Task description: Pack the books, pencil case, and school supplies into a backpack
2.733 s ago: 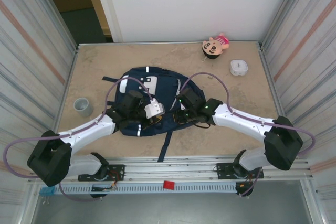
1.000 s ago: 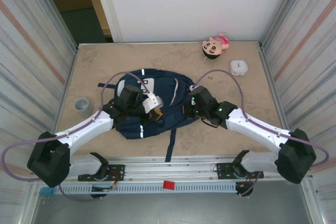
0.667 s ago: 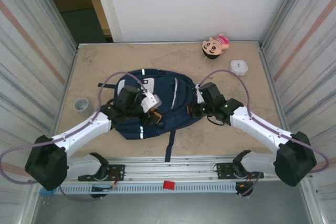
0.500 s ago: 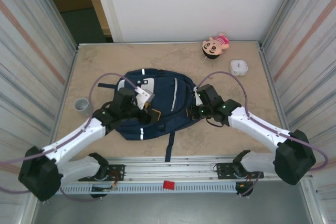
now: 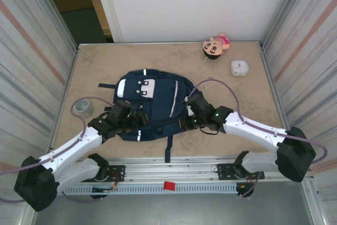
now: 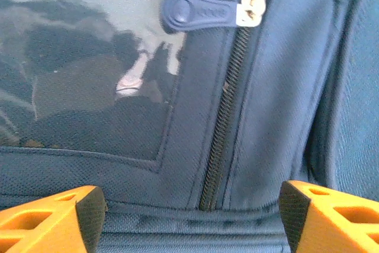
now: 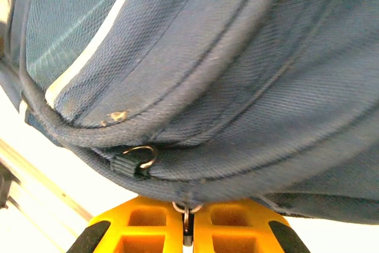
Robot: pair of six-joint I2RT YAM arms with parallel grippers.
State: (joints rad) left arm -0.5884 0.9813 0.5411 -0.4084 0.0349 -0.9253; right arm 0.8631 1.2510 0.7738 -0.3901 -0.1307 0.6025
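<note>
The navy backpack (image 5: pixel 152 104) lies flat in the middle of the table, its white patches and pale stripe facing up. My left gripper (image 5: pixel 140 118) hangs open over its near-left part. In the left wrist view its orange fingers (image 6: pixel 53 220) stand wide apart above a closed zipper (image 6: pixel 228 111) and a blue pull tab (image 6: pixel 201 13), holding nothing. My right gripper (image 5: pixel 185 122) sits at the bag's near-right edge. There its jaws (image 7: pixel 187 229) are shut on a small metal zipper ring at the backpack's (image 7: pixel 195 75) seam. The books, pencil case and school supplies are out of view.
A pink plush doll (image 5: pixel 216 46) and a white rounded box (image 5: pixel 239 67) lie at the far right. A grey cup (image 5: pixel 82 107) stands at the left, close to my left arm. A backpack strap (image 5: pixel 167 148) trails toward the near rail. Metal walls close both sides.
My left gripper opened and drew back toward the near left, still over the bag. The backpack settled flatter. My right gripper stayed shut and shifted slightly nearer.
</note>
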